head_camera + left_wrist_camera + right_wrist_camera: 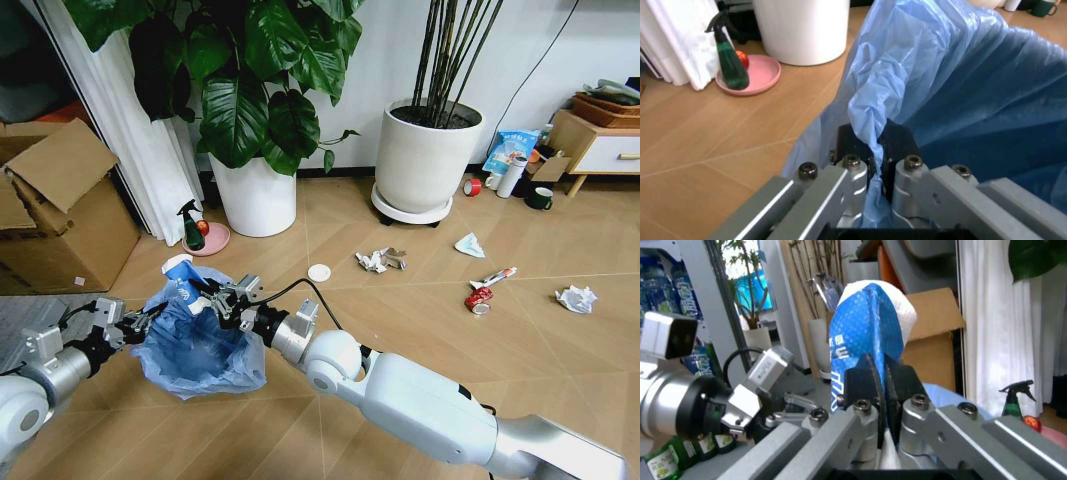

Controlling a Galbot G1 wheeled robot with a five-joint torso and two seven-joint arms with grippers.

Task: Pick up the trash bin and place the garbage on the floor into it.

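The trash bin, its light-blue bag spilling over the rim, hangs low at the left above the floor. My left gripper is shut on the bag's rim. Just over the bin's far edge, my right gripper is shut on a blue-white wrapper. More garbage lies on the tiles: a white disc, a crumpled wad, a white scrap, a red-white wrapper and a paper wad.
Two big white plant pots stand at the back. A spray bottle on a pink dish sits by the curtain. A cardboard box is at the left; a cabinet with mugs and bottles is at the far right.
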